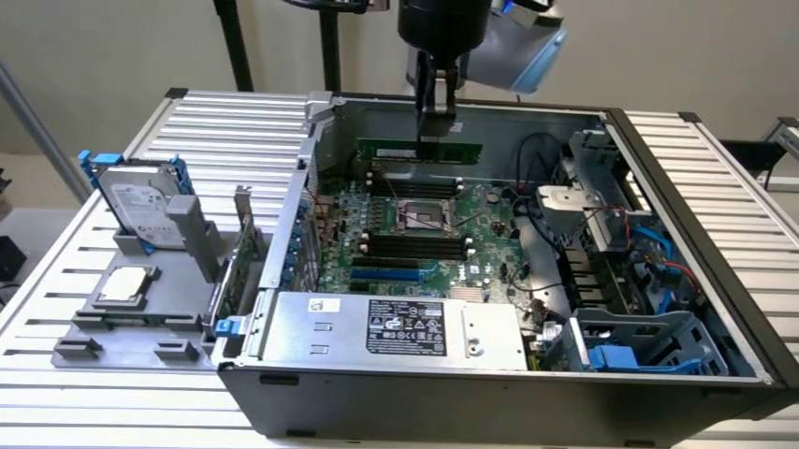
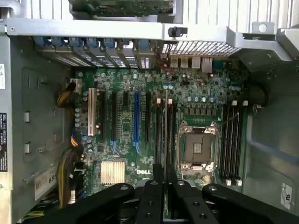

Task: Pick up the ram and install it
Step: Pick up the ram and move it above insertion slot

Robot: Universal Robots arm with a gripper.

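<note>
Currently the one ram hangs on edge, pinched between the closed fingers of the gripper, above one edge of the motherboard inside the open computer case, while one hard drive stands in a grey holder outside it.

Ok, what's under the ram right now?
The ram, held by the gripper, hangs over the black memory slots beside the CPU socket. Its own edge hides the strip of motherboard straight below.
</note>
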